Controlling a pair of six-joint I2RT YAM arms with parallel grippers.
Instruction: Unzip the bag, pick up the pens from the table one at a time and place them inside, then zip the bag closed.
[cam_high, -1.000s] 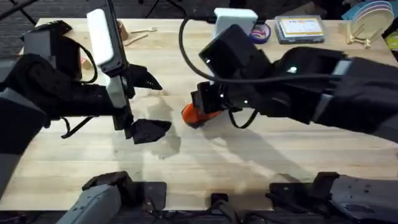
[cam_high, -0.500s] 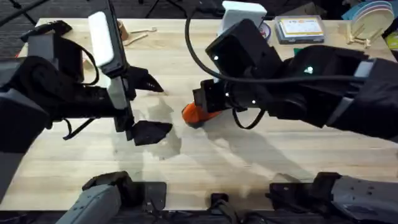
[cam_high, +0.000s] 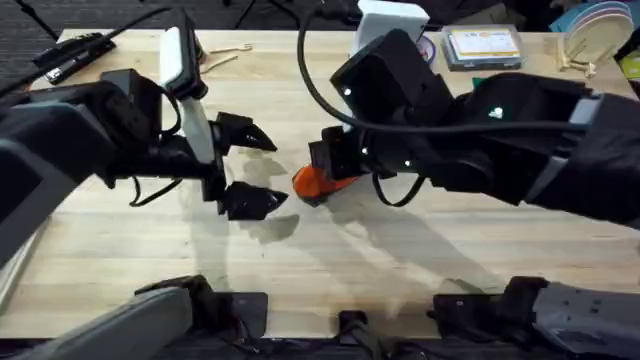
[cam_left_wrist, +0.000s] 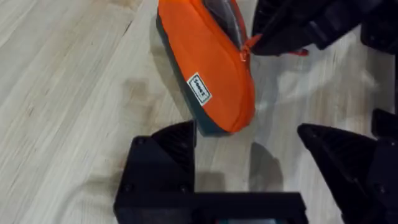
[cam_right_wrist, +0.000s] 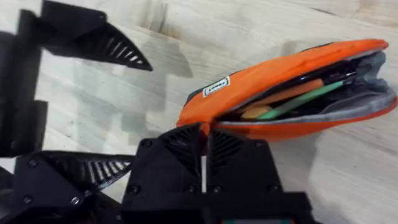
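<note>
Gaping bag (cam_right_wrist: 292, 81) | pens (cam_right_wrist: 292, 99) inside | right tool (cam_right_wrist: 204, 155) pinching zip end

Bright, even room light falls from above on the pale worktop (cam_high: 420, 250), casting soft grey shadows beneath both arms. Raised close under the overhead camera, the arms read large, dark and slightly soft-edged. In the wrist views, the near pincer fingers blur while the orange bag (cam_left_wrist: 208, 68) stays sharp, without glare.
</note>
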